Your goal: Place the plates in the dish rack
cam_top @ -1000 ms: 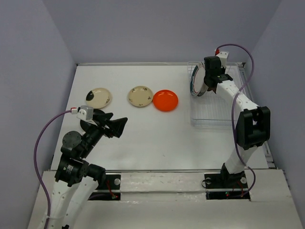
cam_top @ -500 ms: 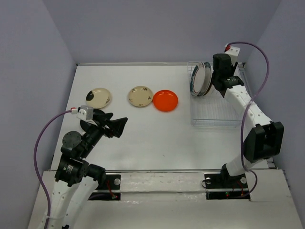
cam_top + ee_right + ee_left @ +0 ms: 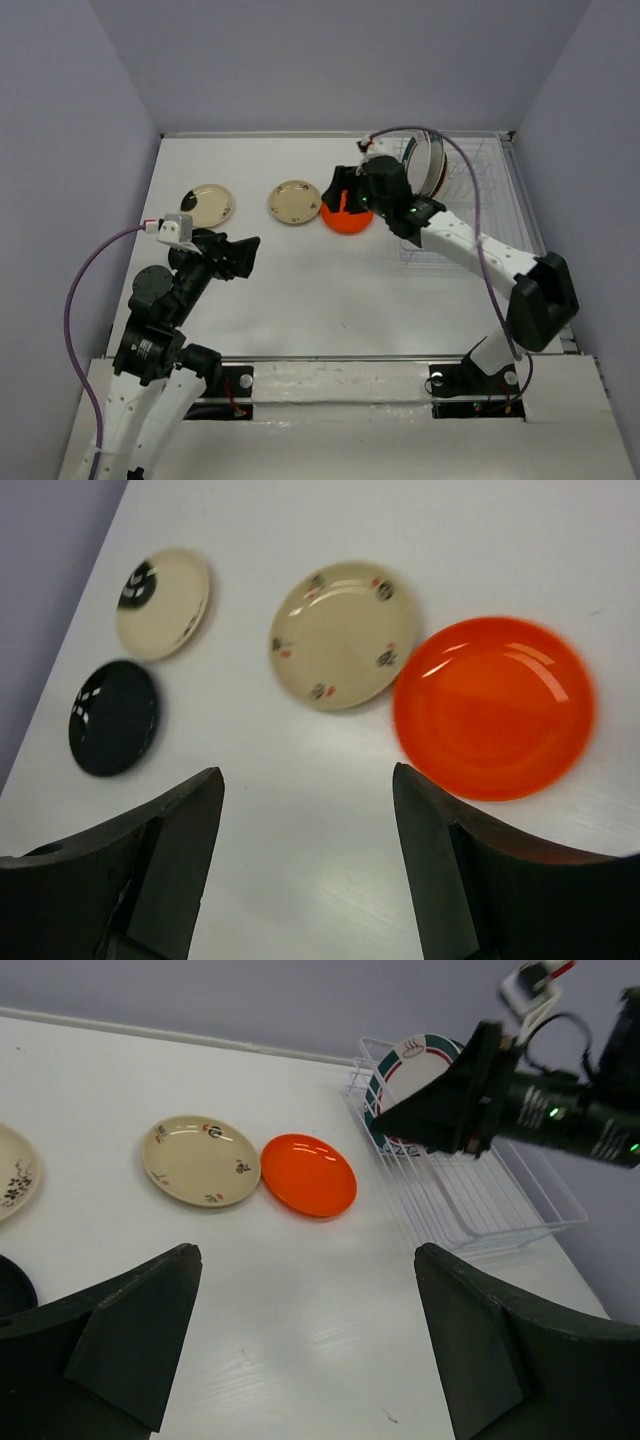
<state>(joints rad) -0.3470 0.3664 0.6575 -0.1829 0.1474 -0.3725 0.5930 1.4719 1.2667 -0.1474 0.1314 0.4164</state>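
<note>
The right gripper (image 3: 305, 775), jaws spread wide and holding nothing, hangs high over the table near the orange-red plate (image 3: 495, 708), which lies flat, edge to edge with a cream plate (image 3: 345, 635). A finger landing at that shared edge could shove the cream plate or skid off the shallow rim. From the wrist, the orange-red plate sits ahead and right of the jaws, not between them. Teal-rimmed plates (image 3: 428, 165) stand in the dish rack (image 3: 480, 190). The left gripper (image 3: 308, 1260) hovers wide open, empty.

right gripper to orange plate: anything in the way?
Nothing visible stands between the open right gripper and the orange plate. A cream plate lies close against its rim and might crowd a finger there.
</note>
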